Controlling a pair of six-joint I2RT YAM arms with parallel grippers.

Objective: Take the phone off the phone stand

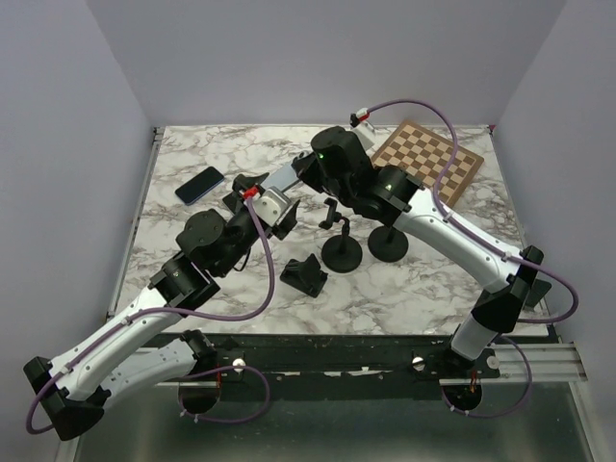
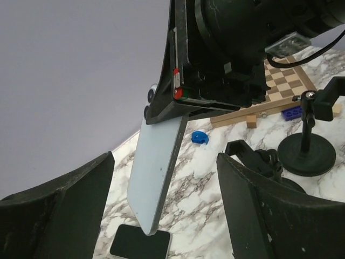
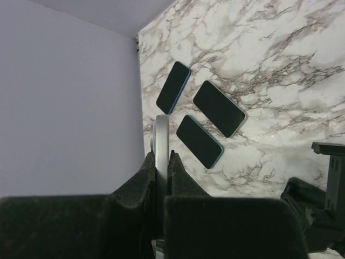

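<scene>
In the left wrist view, your left gripper (image 2: 164, 162) is nearest, spread wide, with one finger either side of the phone (image 2: 156, 172) and neither touching it. The phone hangs between them, long axis running from upper right to lower left. Its top end is pinched by the right gripper (image 3: 160, 162) (edge-on in that arm's camera). Farther off at right, the stand (image 2: 310, 154) sits well apart.
</scene>
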